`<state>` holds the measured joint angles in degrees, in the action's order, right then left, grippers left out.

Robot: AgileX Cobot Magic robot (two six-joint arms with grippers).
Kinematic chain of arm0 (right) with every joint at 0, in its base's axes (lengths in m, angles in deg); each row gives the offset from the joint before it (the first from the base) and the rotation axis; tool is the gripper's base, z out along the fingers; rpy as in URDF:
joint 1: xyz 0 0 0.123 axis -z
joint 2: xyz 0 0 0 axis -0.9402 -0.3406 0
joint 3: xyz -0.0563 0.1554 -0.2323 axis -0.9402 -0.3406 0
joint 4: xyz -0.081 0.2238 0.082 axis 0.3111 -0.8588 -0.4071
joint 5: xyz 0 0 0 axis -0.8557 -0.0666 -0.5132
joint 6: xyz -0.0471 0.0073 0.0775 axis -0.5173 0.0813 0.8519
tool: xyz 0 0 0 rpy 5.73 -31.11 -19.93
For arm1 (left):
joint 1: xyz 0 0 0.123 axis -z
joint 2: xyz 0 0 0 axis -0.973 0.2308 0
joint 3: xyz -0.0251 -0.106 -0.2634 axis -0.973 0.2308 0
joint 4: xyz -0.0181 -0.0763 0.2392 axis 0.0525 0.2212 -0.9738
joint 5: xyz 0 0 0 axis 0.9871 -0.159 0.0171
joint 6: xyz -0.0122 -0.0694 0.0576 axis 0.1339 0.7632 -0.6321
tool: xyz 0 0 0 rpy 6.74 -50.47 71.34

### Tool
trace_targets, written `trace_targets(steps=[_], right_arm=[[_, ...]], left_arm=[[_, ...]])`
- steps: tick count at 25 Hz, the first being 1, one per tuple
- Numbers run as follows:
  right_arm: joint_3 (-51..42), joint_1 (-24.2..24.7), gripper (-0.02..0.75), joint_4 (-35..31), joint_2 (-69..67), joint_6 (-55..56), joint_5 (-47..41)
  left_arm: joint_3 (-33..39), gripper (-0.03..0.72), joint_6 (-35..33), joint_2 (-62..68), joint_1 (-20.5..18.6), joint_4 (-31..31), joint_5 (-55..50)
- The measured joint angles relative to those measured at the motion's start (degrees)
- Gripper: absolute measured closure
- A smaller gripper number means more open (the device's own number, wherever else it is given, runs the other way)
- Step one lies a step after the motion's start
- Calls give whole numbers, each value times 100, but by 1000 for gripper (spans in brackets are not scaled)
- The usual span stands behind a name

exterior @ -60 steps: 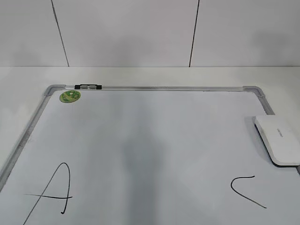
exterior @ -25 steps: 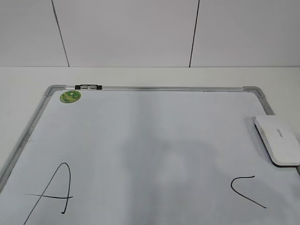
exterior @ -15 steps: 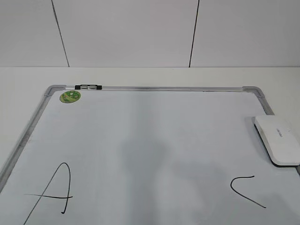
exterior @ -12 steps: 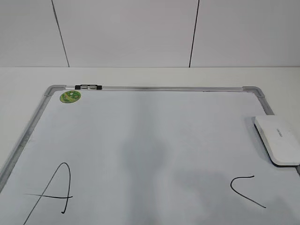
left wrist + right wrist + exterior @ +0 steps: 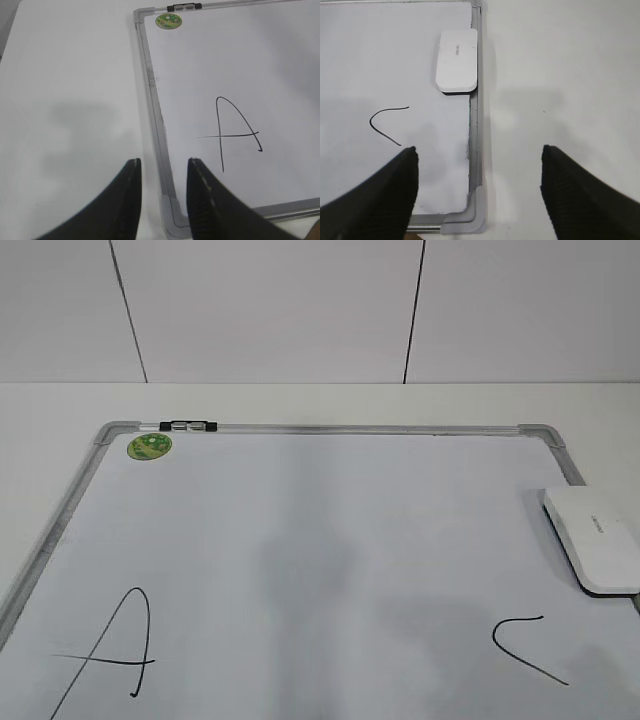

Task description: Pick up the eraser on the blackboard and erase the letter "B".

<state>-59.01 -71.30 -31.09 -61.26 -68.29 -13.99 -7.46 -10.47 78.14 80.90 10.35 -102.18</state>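
Note:
The white eraser (image 5: 592,538) lies flat at the right edge of the blackboard (image 5: 330,427), a white board with a silver frame. It also shows in the right wrist view (image 5: 457,60). A black "A" (image 5: 115,650) is at the lower left and an open "C" stroke (image 5: 525,645) at the lower right. No letter "B" shows in any view. My right gripper (image 5: 479,150) is wide open and empty above the board's near right corner, short of the eraser. My left gripper (image 5: 162,162) is open and empty above the near left corner. Neither gripper shows in the exterior view.
A green round sticker (image 5: 149,445) sits at the board's far left corner next to a small black clip (image 5: 188,425) on the frame. The board lies on a white table (image 5: 560,75), with a white panelled wall (image 5: 300,310) behind.
A faint shadow has spread over the board's lower right part. The eraser, the board and the letters have not moved.

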Motion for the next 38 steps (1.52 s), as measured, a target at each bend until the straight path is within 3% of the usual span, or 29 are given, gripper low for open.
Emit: trace_targets(steps=[38], right_arm=[[-118, 0, 153, 219, 0, -17, 253]], left_arm=[[29, 452, 0, -208, 0, 148, 98]])
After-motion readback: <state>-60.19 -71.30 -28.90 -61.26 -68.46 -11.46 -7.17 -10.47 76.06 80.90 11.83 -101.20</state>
